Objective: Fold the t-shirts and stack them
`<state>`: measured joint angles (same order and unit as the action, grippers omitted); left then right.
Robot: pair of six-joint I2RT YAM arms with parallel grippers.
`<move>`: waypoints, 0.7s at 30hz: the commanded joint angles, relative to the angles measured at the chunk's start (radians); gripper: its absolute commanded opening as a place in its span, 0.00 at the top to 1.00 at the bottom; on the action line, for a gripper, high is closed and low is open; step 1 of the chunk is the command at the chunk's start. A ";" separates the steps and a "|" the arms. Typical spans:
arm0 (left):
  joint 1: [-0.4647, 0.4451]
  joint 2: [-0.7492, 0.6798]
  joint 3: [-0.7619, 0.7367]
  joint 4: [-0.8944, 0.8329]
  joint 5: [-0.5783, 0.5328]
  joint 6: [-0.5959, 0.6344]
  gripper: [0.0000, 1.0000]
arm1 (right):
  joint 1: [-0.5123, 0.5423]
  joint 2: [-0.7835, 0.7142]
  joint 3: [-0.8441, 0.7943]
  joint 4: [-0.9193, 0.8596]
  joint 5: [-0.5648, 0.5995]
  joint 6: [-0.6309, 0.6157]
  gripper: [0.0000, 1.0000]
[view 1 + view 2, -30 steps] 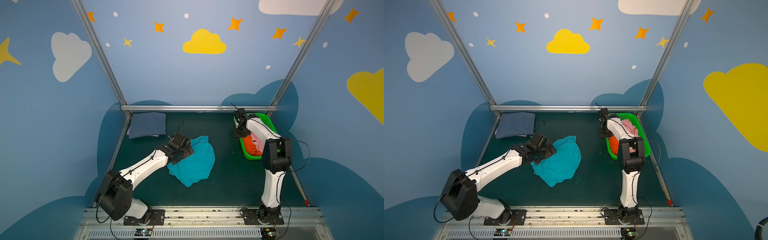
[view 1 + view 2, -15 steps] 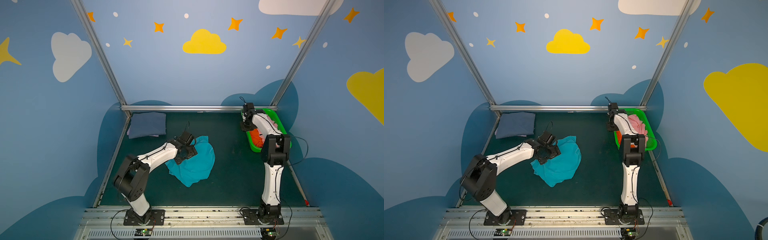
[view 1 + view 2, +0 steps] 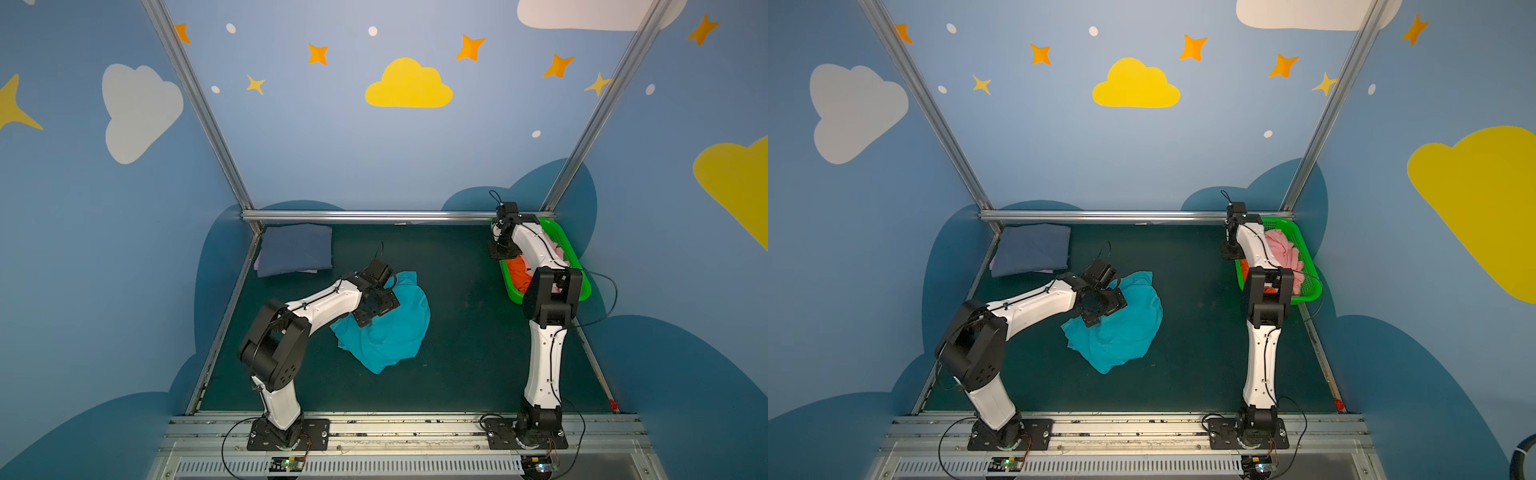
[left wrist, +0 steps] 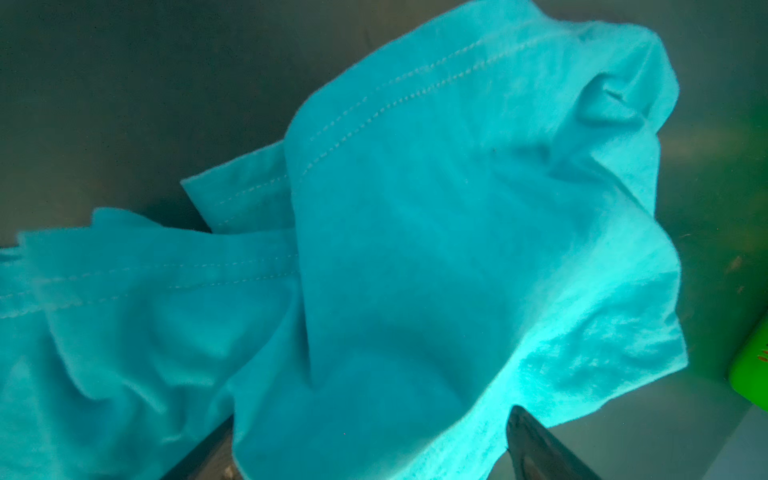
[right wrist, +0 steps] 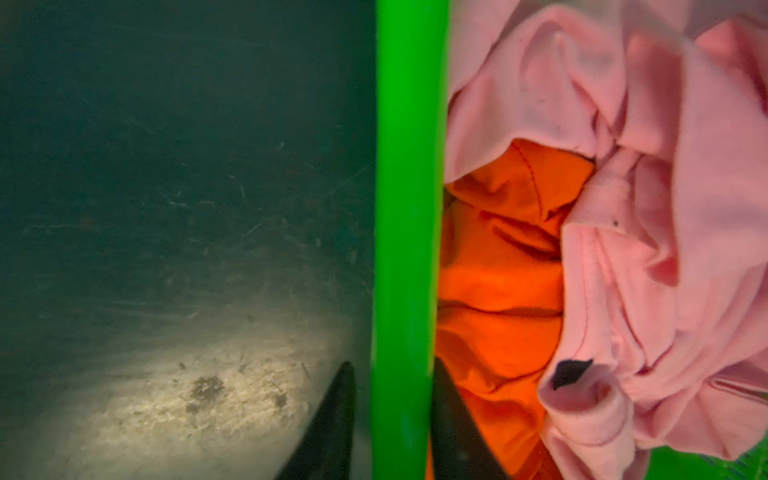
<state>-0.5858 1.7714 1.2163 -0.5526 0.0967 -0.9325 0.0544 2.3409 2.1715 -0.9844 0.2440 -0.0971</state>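
As the right claw (image 5: 392,363) eases apart off the basket (image 5: 409,166) it shoved to the counter's (image 3: 457,332) right edge, the wide-open left claw (image 3: 376,309) gains room to fold the teal t-shirt (image 3: 395,336).

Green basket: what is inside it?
Inside the green basket a crumpled pink t-shirt lies partly over an orange t-shirt. Anything beneath them is covered, and the right arm hides part of the basket in both top views.

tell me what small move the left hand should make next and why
Probably close the left hand on the crumpled teal cotton t-shirt: its jaws stand open with a fold of cloth between them in the left wrist view, and the shirt lies bunched on the dark green tabletop, so it needs gripping to spread.
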 commanded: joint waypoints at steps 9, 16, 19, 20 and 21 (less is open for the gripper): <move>-0.035 -0.137 -0.020 -0.077 -0.106 0.015 0.00 | 0.071 -0.349 -0.275 0.093 0.124 0.213 0.27; -0.097 -0.216 -0.118 -0.085 -0.141 0.002 0.00 | 0.222 -0.687 -0.593 0.152 0.147 0.339 0.26; -0.121 -0.216 -0.162 -0.095 -0.151 -0.019 0.00 | 0.323 -0.784 -0.717 0.184 0.067 0.346 0.27; -0.124 -0.214 -0.178 -0.099 -0.151 -0.031 0.00 | 0.355 -0.811 -0.758 0.192 0.017 0.375 0.29; -0.124 -0.211 -0.191 -0.098 -0.150 -0.042 0.00 | 0.379 -0.832 -0.802 0.204 -0.045 0.401 0.29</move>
<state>-0.7052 1.5547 1.0580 -0.6041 -0.0219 -0.9440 0.3782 1.5238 1.4704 -0.8009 0.3252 0.2272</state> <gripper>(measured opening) 0.998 0.714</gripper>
